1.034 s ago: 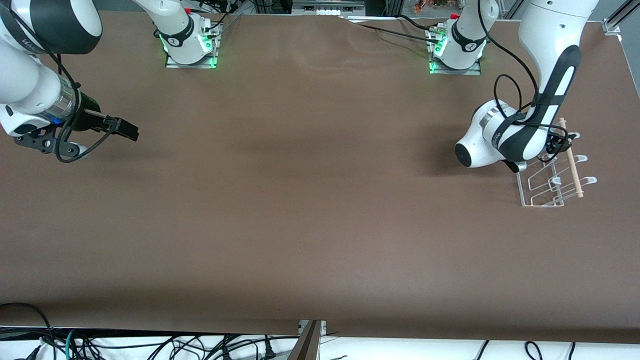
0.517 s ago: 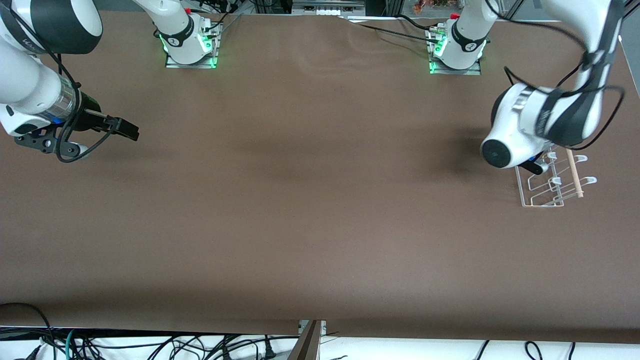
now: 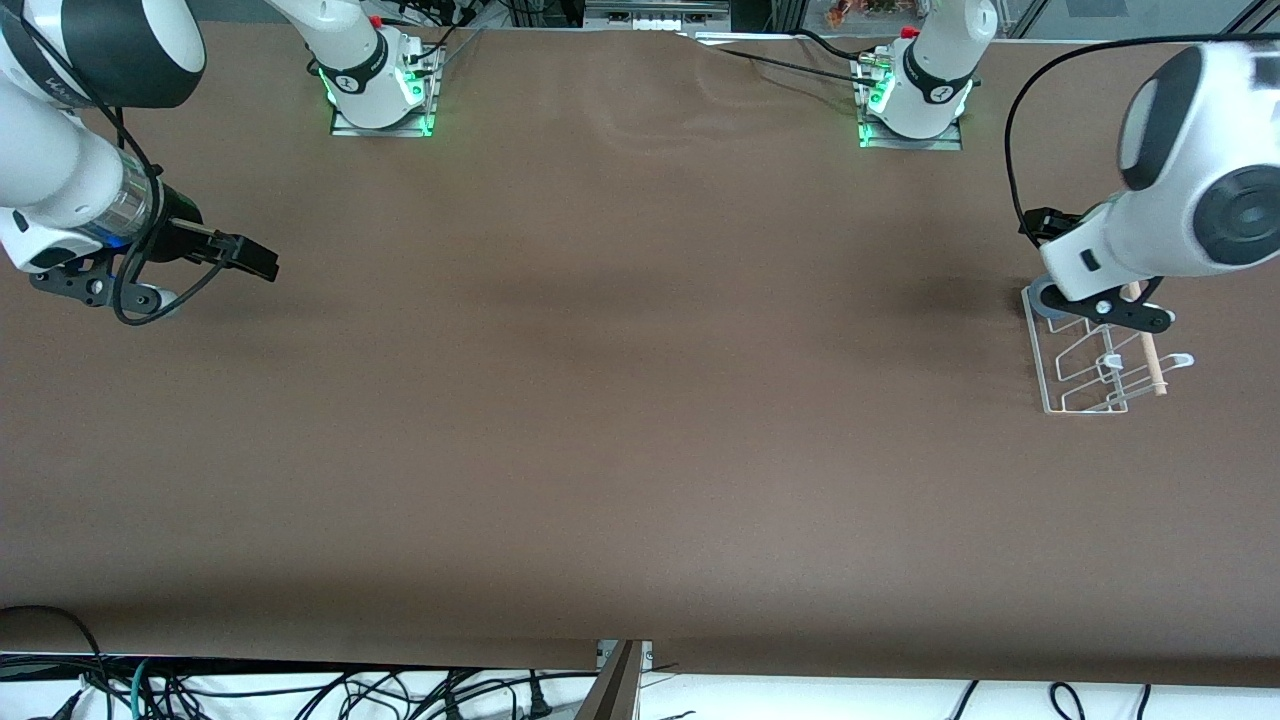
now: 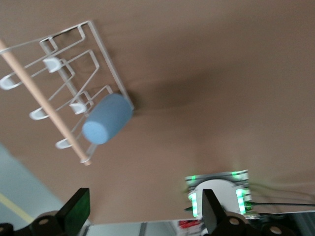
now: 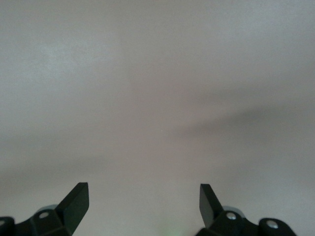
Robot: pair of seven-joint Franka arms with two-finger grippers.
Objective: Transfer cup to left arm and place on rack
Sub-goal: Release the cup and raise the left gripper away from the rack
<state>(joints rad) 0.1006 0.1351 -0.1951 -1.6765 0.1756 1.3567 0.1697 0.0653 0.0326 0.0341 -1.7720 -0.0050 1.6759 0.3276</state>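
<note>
Resting on the rack (image 4: 74, 73), the cup (image 4: 107, 119), left tool (image 4: 142, 216) above, spread empty, right tool (image 5: 142, 206) waiting, spread empty.

No legible text, labels, brands, numbers or signs anywhere. Faint grey lettering on right arm's (image 3: 60, 110) black band, too blurred to read. Nothing readable in either wrist view.

One small light-blue plastic tumbler (image 4: 107, 119); one white wire rack (image 4: 74, 83) carrying one thin pale wooden rod (image 4: 44, 101); one brown table (image 3: 620, 400); two black two-finger grippers, left (image 4: 142, 209) and right (image 5: 142, 201).
</note>
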